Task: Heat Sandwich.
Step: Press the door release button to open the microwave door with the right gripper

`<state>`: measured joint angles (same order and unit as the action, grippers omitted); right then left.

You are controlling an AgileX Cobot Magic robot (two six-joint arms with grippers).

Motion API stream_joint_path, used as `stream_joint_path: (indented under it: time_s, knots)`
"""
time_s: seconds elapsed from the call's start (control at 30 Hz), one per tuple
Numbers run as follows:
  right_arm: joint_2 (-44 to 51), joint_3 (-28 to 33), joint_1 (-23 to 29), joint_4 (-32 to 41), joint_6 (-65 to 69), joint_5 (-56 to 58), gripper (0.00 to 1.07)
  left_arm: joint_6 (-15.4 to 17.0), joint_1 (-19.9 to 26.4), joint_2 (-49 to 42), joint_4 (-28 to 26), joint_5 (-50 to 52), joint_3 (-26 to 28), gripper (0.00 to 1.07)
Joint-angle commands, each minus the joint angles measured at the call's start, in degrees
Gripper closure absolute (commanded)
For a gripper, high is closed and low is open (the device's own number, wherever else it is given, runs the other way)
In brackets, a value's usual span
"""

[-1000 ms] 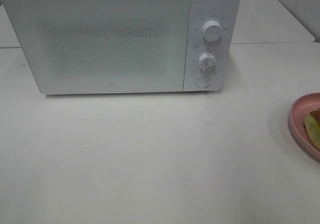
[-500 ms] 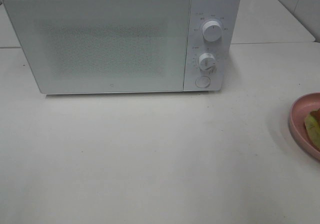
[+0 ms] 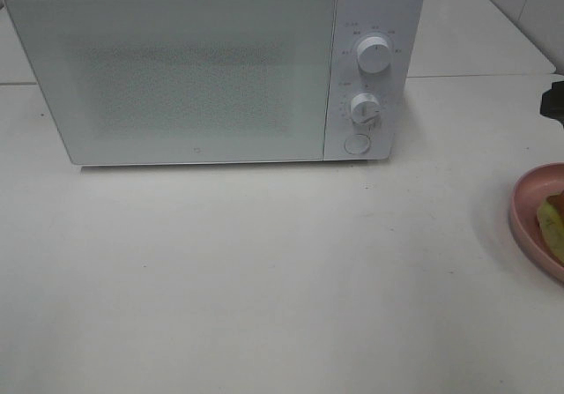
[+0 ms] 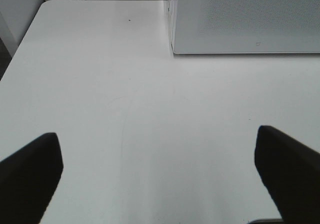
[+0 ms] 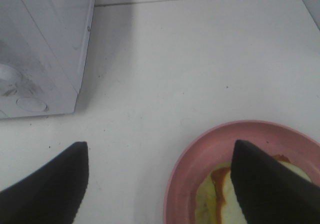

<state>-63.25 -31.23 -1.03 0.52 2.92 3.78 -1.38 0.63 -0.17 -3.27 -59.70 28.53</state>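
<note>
Standing toward the far edge of the worktop (image 3: 264,279), left of the middle, the white microwave (image 3: 370,15) has its door (image 3: 176,77) shut. The speckled door panel hides whatever is inside. Two knobs (image 3: 374,55) and a round button (image 3: 356,144) sit one above the other on its right-hand panel. Near the right edge of the worktop a pink plate (image 3: 522,209) is cut off by the frame, and on it lies the sandwich (image 3: 552,225), of which only a yellow-green strip shows. Beyond the plate, a dark part of the right arm (image 3: 553,103) shows at the frame's border.

From the left wrist, the left gripper (image 4: 156,136) is spread wide with nothing between its dark fingers (image 4: 30,169). It hangs over bare worktop, well short of the microwave's front left corner.

From the right wrist, the right gripper (image 5: 160,149) is likewise released and holds nothing. It hangs above the worktop, just beside the plate's rim on the microwave side. One finger (image 5: 270,184) overlaps the plate in this view. I cannot tell whether it touches anything. The sandwich rests inside the plate, with pale bread, greenish filling and a reddish-brown streak, and the finger partly hides it.
</note>
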Motion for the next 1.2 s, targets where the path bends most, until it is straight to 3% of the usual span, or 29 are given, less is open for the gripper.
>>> stream_joint_path:
  time_s: [0.03, 0.2, 0.47, 0.9, 1.2]
  knots:
    - [-0.97, 4.24, -0.17, 0.23, 0.06, -14.09, 0.32, 0.06, 0.06, -1.55, -0.46, 0.4, -0.17, 0.07]
    - [-0.97, 10.14, -0.17, 3.32, -2.29, -28.59, 0.32, 0.06, 0.06, -1.55, -0.46, 0.4, -0.17, 0.07]
    - [-0.97, 15.13, 0.23, 7.91, -4.24, -39.19, 0.32, 0.06, 0.06, -1.55, -0.46, 0.4, -0.17, 0.07]
    - [-8.02, 17.99, 13.35, 15.53, -12.2, -50.31, 0.32, 0.06, 0.06, -1.55, -0.46, 0.4, -0.17, 0.07]
    - [-18.96, 17.88, 26.76, 28.19, -16.9, -63.66, 0.32, 0.06, 0.06, -1.55, -0.46, 0.4, -0.17, 0.07]
